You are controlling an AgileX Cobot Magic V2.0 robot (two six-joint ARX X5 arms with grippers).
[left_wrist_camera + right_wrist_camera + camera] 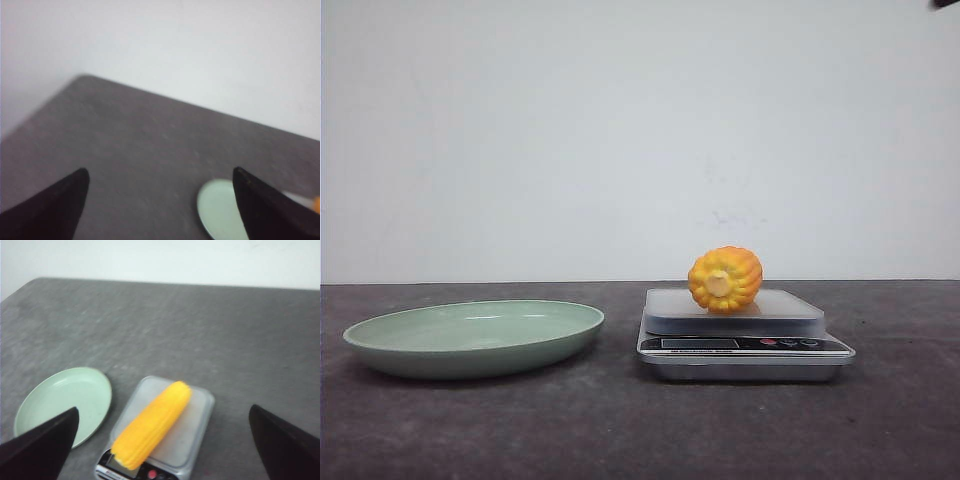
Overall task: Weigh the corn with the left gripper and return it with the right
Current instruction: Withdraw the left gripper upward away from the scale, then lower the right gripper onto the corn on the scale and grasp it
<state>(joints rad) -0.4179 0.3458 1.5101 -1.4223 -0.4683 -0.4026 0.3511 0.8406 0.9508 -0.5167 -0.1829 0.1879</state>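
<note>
One corn cob is in view. There is one kitchen scale and one pale green plate. All three sit on a single dark tabletop. Two pincers show, one per wrist view: the left pincer and the right pincer, each with two dark fingers spread apart.

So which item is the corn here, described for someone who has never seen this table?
On the dark grey table, right of the pale green plate, sits a silver kitchen scale. The corn lies on its platform: an orange-yellow ribbed cob, pale cut end facing the front camera, the only brightly coloured thing there.
</note>
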